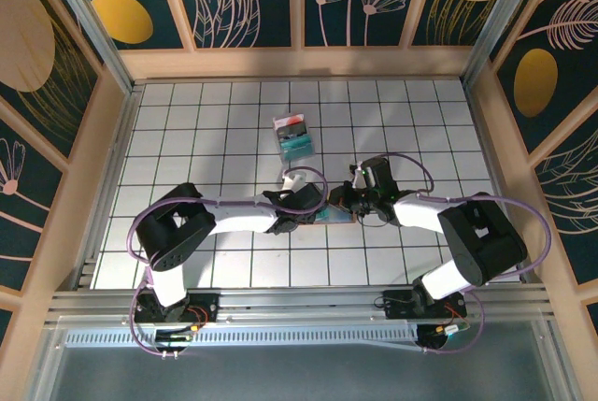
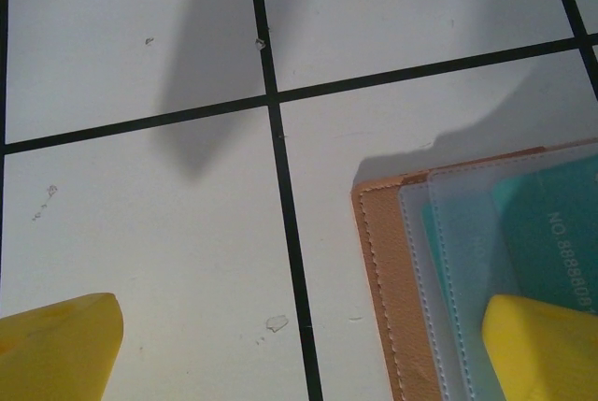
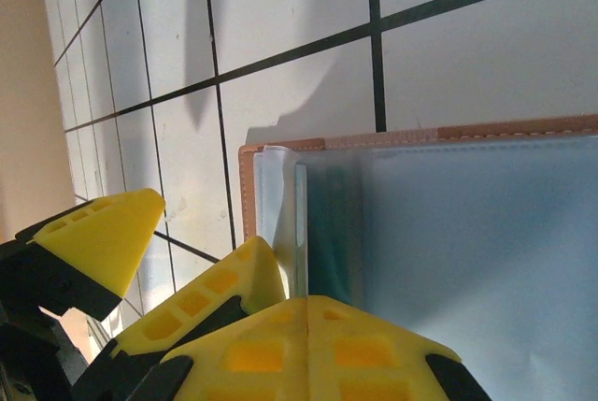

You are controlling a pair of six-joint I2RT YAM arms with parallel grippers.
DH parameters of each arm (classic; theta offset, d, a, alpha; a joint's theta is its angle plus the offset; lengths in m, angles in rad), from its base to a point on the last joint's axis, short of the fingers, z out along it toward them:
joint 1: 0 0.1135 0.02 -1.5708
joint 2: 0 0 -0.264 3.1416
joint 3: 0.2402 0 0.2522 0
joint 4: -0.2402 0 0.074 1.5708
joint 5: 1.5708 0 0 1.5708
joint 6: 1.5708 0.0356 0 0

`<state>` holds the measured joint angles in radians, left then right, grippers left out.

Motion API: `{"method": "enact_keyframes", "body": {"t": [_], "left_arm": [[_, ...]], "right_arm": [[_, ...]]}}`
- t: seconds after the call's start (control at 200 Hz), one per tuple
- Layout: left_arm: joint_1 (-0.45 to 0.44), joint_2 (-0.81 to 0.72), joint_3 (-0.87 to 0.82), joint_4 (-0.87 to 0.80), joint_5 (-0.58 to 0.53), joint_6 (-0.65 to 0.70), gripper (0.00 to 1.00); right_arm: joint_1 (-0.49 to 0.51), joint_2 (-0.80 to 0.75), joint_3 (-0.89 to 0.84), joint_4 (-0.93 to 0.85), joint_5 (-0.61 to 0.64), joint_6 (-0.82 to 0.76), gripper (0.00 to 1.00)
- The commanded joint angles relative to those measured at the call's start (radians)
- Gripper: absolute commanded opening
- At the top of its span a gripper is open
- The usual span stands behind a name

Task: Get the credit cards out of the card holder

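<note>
Card holder (image 2: 383, 270) has stitched tan leather edging.

The bench (image 1: 206, 121) is white, ruled with a black grid. The card holder (image 2: 381, 261) has a pinkish-tan border with pale stitching and frosted grey-blue pockets. The card (image 2: 551, 233) inside is teal with pale lettering. The small pack (image 1: 295, 137) looks teal, seemingly with red and black parts.
</note>
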<state>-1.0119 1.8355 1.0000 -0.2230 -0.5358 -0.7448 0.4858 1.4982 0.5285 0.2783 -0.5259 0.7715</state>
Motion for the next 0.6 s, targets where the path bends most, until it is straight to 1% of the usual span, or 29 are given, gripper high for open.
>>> {"method": "enact_keyframes", "body": {"t": [0.0, 0.17, 0.365, 0.455, 0.535, 0.596], "left_arm": [[0.003, 0.034, -0.011, -0.047, 0.014, 0.01, 0.99], [0.003, 0.034, -0.018, -0.038, 0.025, 0.009, 0.99], [0.003, 0.041, -0.021, -0.024, 0.041, 0.009, 0.99], [0.003, 0.045, -0.018, -0.022, 0.046, 0.009, 0.99], [0.003, 0.045, -0.018, -0.021, 0.046, 0.009, 0.99], [0.004, 0.044, -0.021, -0.021, 0.046, 0.01, 0.99]], "right_arm": [[-0.004, -0.005, -0.016, 0.058, -0.044, 0.029, 0.1], [-0.001, -0.002, -0.021, 0.091, -0.069, 0.04, 0.19], [0.005, 0.005, -0.024, 0.134, -0.089, 0.049, 0.26], [0.009, 0.012, -0.022, 0.139, -0.086, 0.045, 0.26], [0.011, 0.025, -0.025, 0.139, -0.08, 0.045, 0.2], [0.012, 0.037, -0.023, 0.14, -0.077, 0.045, 0.18]]}}
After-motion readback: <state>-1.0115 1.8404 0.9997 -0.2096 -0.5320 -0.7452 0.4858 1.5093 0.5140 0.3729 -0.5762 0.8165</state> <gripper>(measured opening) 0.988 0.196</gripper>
